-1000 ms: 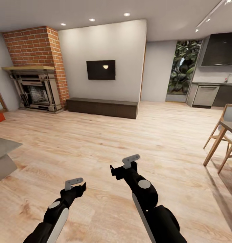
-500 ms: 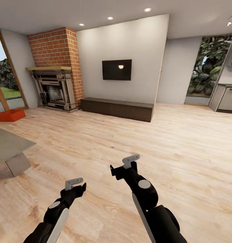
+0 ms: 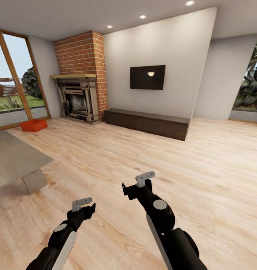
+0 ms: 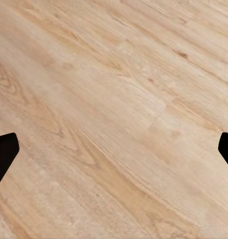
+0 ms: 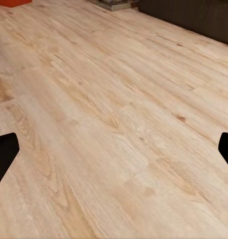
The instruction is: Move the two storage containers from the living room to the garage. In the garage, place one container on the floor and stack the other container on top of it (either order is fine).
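one storage container (image 3: 33,125) now clear on wood floor (image 3: 203,165) by glass door (image 3: 16,80), left of fireplace (image 3: 78,98); my view swung left, bin slid in from frame edge. left gripper (image 3: 84,207) and right gripper (image 3: 138,187) spread, empty. fetch not begun; second bin unseen.

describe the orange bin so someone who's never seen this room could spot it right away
Find the red brick fireplace on the far wall, then look left toward the wood-framed glass doors. The storage container sits on the light plank floor just in front of the doors. It is a low, open-topped rectangular bin, the only bright orange-red thing among the wood, brick and grey.
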Controlling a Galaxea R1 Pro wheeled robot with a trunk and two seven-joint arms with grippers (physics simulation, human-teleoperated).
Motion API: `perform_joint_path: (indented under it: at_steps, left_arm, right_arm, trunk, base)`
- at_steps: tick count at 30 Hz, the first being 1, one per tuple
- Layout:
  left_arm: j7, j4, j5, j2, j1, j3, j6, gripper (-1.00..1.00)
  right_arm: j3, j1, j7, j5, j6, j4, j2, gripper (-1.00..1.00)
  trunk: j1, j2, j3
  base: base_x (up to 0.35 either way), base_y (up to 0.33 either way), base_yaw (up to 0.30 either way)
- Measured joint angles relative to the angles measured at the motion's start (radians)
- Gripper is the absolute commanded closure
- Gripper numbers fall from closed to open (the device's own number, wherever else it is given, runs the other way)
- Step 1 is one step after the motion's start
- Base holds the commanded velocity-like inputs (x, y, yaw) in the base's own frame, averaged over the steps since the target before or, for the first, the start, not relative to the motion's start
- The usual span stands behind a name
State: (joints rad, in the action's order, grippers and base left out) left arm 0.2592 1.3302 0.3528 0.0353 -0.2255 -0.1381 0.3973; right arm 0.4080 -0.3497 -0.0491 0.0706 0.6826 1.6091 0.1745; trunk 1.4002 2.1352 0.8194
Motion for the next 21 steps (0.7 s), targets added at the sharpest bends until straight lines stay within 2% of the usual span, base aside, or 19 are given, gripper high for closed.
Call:
perform_joint_path:
  at_steps: [8,21]
  left_arm:
    - [0.000,0.000,0.000,0.000,0.000,0.000,0.001,-1.00]
    - [0.000,0.000,0.000,0.000,0.000,0.000,0.001,-1.00]
  right_arm:
    - [0.000,0.000,0.000,0.000,-0.001,0.000,0.000,-1.00]
    - [0.000,0.000,0.000,0.000,0.000,0.000,0.000,-1.00]
  trunk:
    - [0.000,0.000,0.000]
    - [0.000,0.000,0.000]
  base:
    - [0.338,-0.062,0.205]
    - [0.338,-0.110,0.021]
